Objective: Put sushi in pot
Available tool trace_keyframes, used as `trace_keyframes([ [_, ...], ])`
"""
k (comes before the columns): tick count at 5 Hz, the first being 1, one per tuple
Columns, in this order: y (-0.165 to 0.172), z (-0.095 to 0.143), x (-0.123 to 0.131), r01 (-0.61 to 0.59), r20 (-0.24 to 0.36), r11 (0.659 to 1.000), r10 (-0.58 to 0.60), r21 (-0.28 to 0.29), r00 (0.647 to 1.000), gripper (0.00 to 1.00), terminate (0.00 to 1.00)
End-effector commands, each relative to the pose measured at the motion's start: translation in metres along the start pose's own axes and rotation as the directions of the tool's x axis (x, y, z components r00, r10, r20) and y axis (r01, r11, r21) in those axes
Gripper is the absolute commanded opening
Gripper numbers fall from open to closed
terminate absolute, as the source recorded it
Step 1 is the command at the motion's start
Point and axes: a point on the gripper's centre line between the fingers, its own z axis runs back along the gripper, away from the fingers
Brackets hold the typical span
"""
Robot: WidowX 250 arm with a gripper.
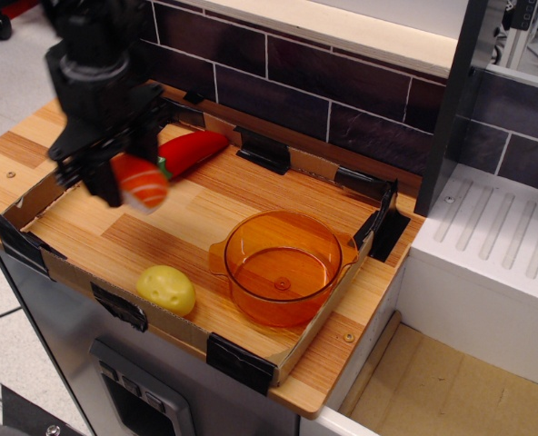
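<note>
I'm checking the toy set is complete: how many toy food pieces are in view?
3. The sushi is held in the gripper above the tray's left side; the chili lies near the back wall; the potato sits by the front edge, left of the pot.

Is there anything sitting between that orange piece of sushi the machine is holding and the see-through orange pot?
No. In this one view, only bare wooden board lies between the sushi, held in the gripper, and the pot. The yellow potato sits off to the side.

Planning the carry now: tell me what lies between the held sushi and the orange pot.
Nothing visible does. The pincer holds the orange-and-white toy sushi above bare wooden board; the transparent orange plastic pot sits open. The yellow toy potato lies nearer the front edge.
</note>
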Motion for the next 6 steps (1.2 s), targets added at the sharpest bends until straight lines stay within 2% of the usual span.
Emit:
trace_keyframes([
  [1, -0.014, 0.026, -0.074, 0.131, -0.021, 0.991, -0.131, 0.0, 0.991, 0.0, 0.0],
  [2, -0.017, 0.034, -0.104, 0.187, -0.028, 0.982, -0.187, 0.014, 0.982, 0.0, 0.0],
  [3, -0.019, 0.022, -0.121, 0.196, -0.035, 0.977, -0.193, 0.085, 0.981, 0.0, 0.0],
  [4, -0.016, 0.007, -0.121, 0.194, -0.001, 0.977, -0.195, 0.089, 0.981, 0.0, 0.0],
  [6, -0.016, -0.008, -0.122, 0.196, 0.01, 0.977, -0.197, 0.081, 0.98, 0.0, 0.0],
])
